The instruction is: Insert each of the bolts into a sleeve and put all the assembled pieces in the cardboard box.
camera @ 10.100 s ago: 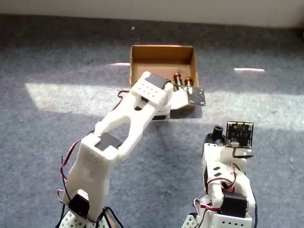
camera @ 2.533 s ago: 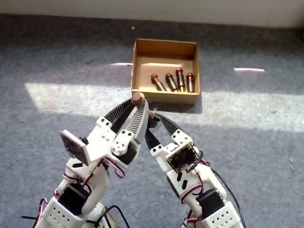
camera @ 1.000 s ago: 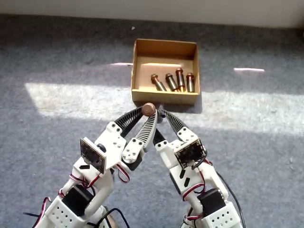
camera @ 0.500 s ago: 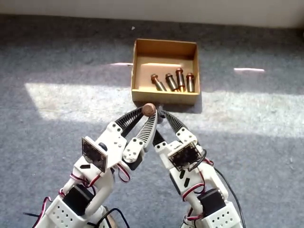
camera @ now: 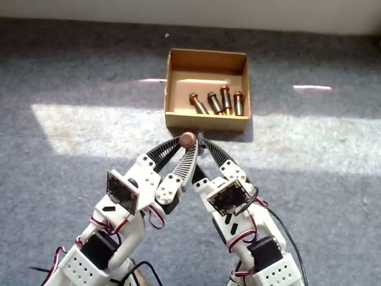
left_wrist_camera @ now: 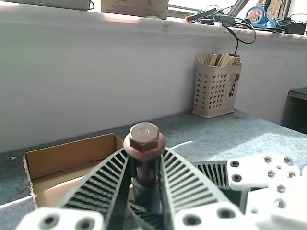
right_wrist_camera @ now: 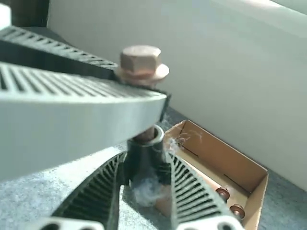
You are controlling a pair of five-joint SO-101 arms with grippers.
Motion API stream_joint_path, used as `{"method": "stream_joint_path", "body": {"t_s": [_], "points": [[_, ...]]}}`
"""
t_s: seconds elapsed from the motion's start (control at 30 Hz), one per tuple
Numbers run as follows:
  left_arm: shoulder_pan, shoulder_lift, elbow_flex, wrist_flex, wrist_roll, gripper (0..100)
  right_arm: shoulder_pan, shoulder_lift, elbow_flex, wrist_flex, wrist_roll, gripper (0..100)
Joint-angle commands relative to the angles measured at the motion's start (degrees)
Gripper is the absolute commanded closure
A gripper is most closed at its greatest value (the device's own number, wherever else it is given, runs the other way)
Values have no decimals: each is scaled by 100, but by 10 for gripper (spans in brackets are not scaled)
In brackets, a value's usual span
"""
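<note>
Grey carpet (camera: 71, 77) is lying underneath, with a pale wall (left_wrist_camera: 72, 72) rising behind. The left gripper (camera: 187, 143) is clamping the bolt (left_wrist_camera: 144, 138) just under its head. The right gripper (right_wrist_camera: 146, 167) is clamping the sleeve (right_wrist_camera: 144, 155) right below, near the box (camera: 206, 122), which is holding four assembled pieces (camera: 215, 102).

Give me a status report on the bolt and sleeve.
Left gripper shut on bolt. Right gripper shut on sleeve, bolt shank at its mouth. Four assembled pieces in cardboard box.

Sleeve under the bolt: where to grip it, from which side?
Grip the sleeve on its round wall below the rim, from the side, as the right gripper does. It stands upright with the bolt directly above, so the top must stay free.
</note>
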Motion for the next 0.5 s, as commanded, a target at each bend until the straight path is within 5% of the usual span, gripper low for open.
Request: {"method": "stream_joint_path", "body": {"t_s": [0.0, 0.27, 0.47], "points": [[40, -4, -48, 44, -448, 995, 31, -92, 813, -66, 35, 993], [40, -13, 22, 35, -677, 991, 31, -92, 813, -66, 26, 993], [40, -13, 13, 264, -659, 819, 92, -92, 813, -66, 18, 993]]}}
